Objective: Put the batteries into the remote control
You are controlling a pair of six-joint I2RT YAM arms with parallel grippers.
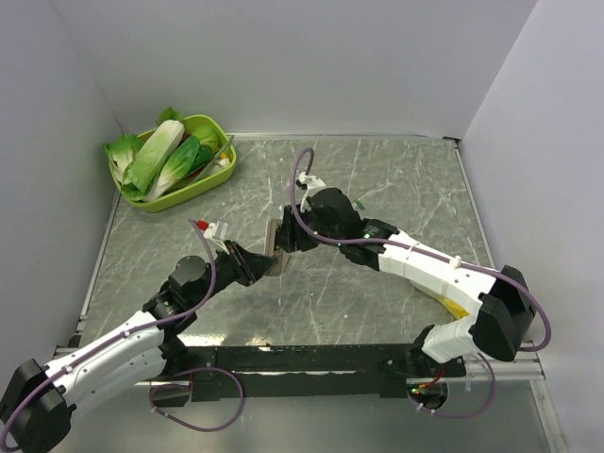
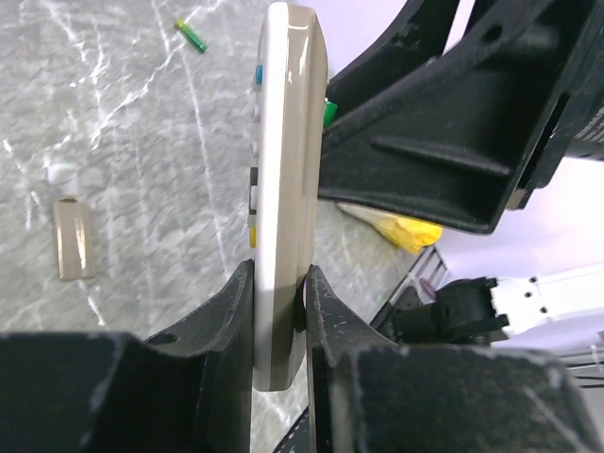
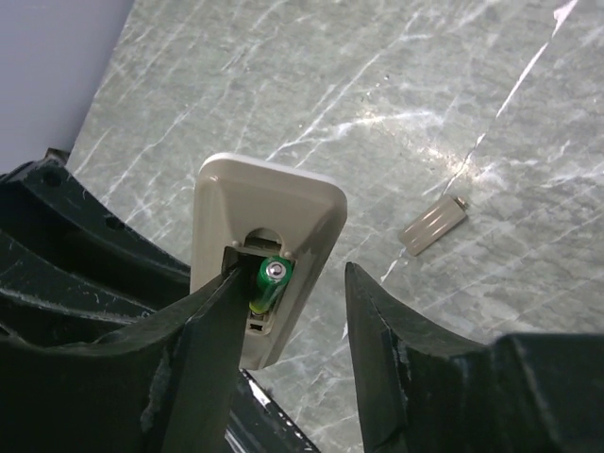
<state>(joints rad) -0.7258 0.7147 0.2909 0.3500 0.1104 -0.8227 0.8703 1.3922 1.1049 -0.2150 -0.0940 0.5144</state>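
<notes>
My left gripper (image 2: 278, 278) is shut on the lower end of the remote control (image 2: 288, 142) and holds it upright on edge above the table; it also shows in the top view (image 1: 276, 247). In the right wrist view the remote's grey back (image 3: 264, 203) faces me with its compartment open. One green battery (image 3: 269, 281) sits tilted in the compartment. My right gripper (image 3: 295, 276) is open, with its left finger (image 3: 222, 302) against that battery. A second green battery (image 2: 192, 36) lies on the table. The grey battery cover (image 3: 433, 226) lies loose on the table.
A green basket (image 1: 225, 170) of leafy vegetables stands at the back left. A yellow object (image 2: 401, 229) lies under the right arm near the front right. Grey walls close off the table on three sides.
</notes>
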